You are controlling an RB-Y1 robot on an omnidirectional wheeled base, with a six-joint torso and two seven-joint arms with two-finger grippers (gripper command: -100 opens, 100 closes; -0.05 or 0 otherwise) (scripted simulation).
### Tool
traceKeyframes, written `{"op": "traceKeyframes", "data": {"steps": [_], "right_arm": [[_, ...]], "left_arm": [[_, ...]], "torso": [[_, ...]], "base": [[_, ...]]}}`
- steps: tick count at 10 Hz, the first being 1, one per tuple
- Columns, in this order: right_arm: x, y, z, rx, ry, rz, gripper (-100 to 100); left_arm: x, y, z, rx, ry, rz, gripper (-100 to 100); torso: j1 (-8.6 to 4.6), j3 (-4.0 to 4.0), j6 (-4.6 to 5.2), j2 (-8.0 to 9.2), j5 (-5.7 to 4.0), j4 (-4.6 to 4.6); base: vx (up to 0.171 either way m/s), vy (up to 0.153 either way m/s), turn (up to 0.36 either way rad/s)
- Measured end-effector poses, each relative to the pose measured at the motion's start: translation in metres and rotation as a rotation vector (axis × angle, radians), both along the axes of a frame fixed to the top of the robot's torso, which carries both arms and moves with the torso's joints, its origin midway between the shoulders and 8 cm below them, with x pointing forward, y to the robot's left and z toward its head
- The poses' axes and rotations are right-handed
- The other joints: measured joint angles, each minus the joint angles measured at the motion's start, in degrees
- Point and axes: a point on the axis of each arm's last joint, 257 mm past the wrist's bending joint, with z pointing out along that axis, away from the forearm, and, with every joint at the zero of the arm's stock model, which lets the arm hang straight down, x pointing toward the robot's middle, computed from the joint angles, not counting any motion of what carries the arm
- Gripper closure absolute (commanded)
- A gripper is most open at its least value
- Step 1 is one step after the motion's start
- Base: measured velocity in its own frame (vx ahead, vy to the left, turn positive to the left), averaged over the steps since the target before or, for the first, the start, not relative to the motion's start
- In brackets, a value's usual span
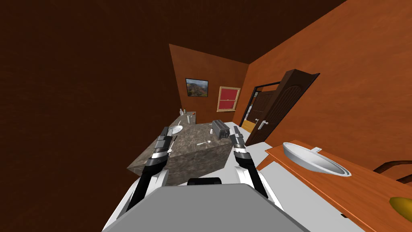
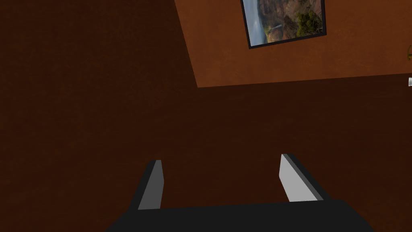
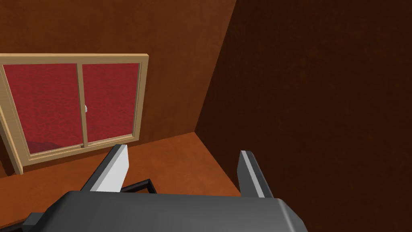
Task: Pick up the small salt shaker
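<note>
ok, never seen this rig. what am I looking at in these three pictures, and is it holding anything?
A two-armed robot in a simulated house. The wide picture comes from its head, looking down over both forearms. The other two come from cameras on each hand, looking along its fingers. The left gripper and right gripper are open and hold nothing. Ahead is a dark mottled counter with a toaster, a spoon, a white dish and, beside the toaster, a small white shaker, probably the one to pick up.

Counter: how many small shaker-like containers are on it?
3 small containers: one beside the toaster, two at the counter's far end by the cup. Which is salt is unclear; others may hide behind the toaster.
</note>
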Motion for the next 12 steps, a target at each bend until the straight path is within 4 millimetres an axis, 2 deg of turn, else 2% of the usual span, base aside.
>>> {"op": "traceKeyframes", "data": {"steps": [5,12], "right_arm": [[0.008,0.004,-0.017,-0.12,0.053,0.023,-100],[0.025,-0.001,-0.065,-0.338,0.188,0.039,-100]], "left_arm": [[0.0,0.0,0.0,0.0,0.0,0.0,0],[0.0,0.0,0.0,0.0,0.0,0.0,0]], "torso": [[-0.07,0.08,-0.01,0.14,-0.02,0.03],[-0.01,0.06,-0.01,0.1,0.0,0.02]], "base": [[-0.036,-0.013,0.095],[-0.044,-0.002,0.154]]}}
